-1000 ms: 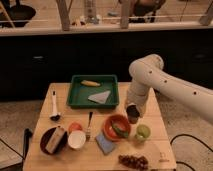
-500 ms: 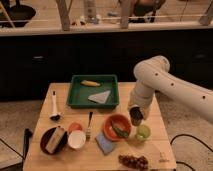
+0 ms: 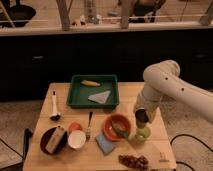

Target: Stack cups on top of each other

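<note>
The light green cup (image 3: 143,133) stands near the right edge of the wooden table (image 3: 60,91), just right of the orange bowl. Directly above it hangs the dark metal tumbler (image 3: 141,118), upright, its base close over the green cup's rim. My gripper (image 3: 141,113) reaches down from the white arm on the right and is shut on the tumbler. The tumbler and arm hide the fingers, and I cannot tell whether the two cups touch.
An orange bowl (image 3: 115,127) with something green in it sits left of the cups. A green tray (image 3: 93,92) holds a banana (image 3: 90,83) and a grey wedge. Also here: white bowl (image 3: 76,139), dark bowl (image 3: 53,140), ladle (image 3: 54,107), fork (image 3: 89,125), blue cloth (image 3: 105,144), grapes (image 3: 133,161).
The gripper has carried the metal tumbler rightward, from beside the orange bowl to over the green cup. The other things stayed put.
</note>
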`<state>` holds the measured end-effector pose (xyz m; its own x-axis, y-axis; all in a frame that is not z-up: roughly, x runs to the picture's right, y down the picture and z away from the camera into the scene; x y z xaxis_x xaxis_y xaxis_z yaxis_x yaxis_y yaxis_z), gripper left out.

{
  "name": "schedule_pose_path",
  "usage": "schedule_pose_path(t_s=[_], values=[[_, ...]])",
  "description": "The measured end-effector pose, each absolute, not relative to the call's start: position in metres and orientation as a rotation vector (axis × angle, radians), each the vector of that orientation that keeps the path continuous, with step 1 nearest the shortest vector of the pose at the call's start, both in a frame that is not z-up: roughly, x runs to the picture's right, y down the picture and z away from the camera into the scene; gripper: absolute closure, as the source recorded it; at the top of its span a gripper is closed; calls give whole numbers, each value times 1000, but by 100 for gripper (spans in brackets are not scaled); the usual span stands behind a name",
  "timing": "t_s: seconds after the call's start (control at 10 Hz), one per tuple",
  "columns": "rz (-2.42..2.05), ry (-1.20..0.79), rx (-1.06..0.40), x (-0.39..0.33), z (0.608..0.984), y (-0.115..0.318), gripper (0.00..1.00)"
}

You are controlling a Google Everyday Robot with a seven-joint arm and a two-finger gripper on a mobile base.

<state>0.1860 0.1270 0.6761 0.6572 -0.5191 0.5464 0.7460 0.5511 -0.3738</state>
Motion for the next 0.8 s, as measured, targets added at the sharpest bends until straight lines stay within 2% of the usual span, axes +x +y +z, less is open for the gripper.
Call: schedule_pose_path(t_s=[0.8], values=[[-704,-415,-628,206,690,150,99]])
